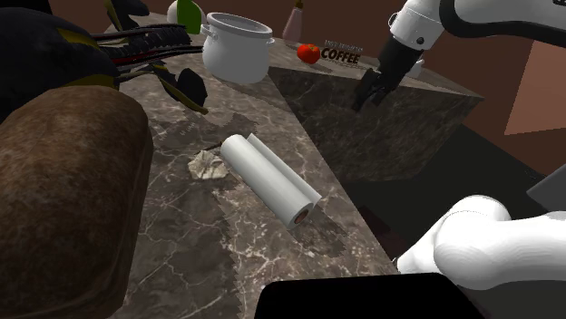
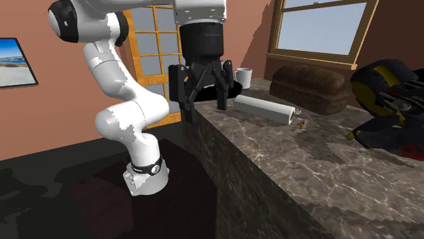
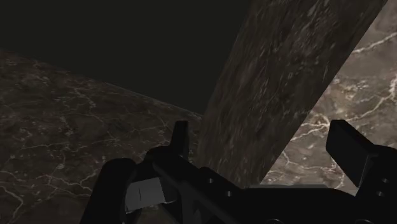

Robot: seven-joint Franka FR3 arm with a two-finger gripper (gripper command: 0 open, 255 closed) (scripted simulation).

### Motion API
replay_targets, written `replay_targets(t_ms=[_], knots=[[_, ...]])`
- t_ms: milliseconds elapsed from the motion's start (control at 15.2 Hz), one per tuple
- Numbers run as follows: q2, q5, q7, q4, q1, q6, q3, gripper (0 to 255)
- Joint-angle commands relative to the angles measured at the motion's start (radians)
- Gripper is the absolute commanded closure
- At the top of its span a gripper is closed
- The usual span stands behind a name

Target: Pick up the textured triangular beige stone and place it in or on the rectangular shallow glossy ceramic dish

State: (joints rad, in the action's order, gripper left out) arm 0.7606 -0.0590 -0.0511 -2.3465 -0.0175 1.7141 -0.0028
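Gripper [image 1: 366, 98] hangs off the tabletop [image 1: 181, 236], out past its long edge and near the corner. The fingers [image 3: 348, 147] stand wide apart with nothing between them. The second exterior view agrees: gripper [image 2: 204, 103] is spread and pointing down beside the slab end.

Stone [image 1: 207, 164]: beige, crumpled-looking, lying flat on the tabletop and well apart from the gripper. From the fingers it lies toward the shoulder view's left and lower, inward across the edge.

Paper roll [image 1: 270, 181] lies just beside the stone, on the side facing the gripper. Its long axis runs roughly along the tabletop edge. Whether the roll touches the stone: cannot tell.

Judgement: approach step, grasp not yet begun. The reach must carry over the roll and come down on its far side. Risk: a finger clips the roll on descent.
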Motion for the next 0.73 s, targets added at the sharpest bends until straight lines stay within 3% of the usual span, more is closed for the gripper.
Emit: replay_targets(t_ms=[0,660], knots=[[0.0,0.0,0.0,0.0,0.0,0.0,0.0,0],[-0.133,0.09,-0.161,0.031,-0.086,0.131,0.183,0]])
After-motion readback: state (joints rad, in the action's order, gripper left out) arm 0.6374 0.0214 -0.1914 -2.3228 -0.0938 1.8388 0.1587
